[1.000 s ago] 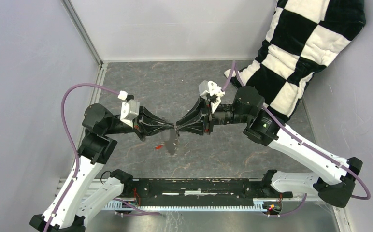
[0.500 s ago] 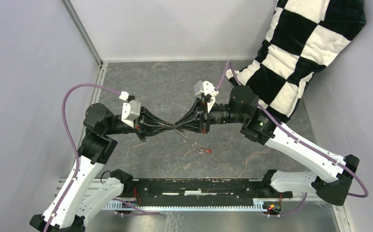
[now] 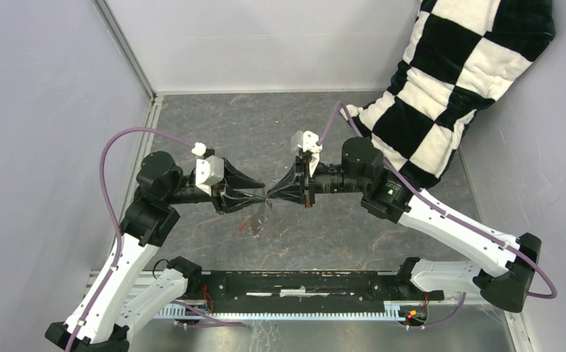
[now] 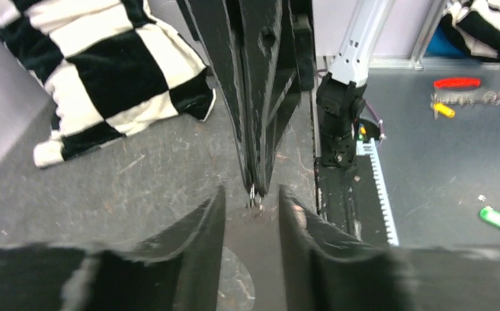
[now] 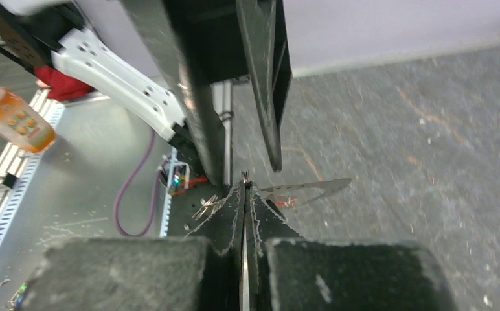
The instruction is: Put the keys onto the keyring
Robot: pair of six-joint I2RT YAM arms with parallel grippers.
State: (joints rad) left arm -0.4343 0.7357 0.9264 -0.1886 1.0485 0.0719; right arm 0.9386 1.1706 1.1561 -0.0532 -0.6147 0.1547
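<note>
Your left gripper point(image 4: 250, 190) has let go and its fingers now stand spread, and the keyring point(image 3: 259, 215) has swung back from the right to hang left of centre. Nearest the bases, the red key point(image 3: 244, 225) dangles at the ring's low end. The ring's long axis slants from there up and away to your right gripper point(image 5: 245, 188), whose fingers are pressed together, pinching the ring's top edge above the table point(image 3: 324, 238). Beyond, a checkered cloth point(image 3: 471, 66) fills the far right corner.
</note>
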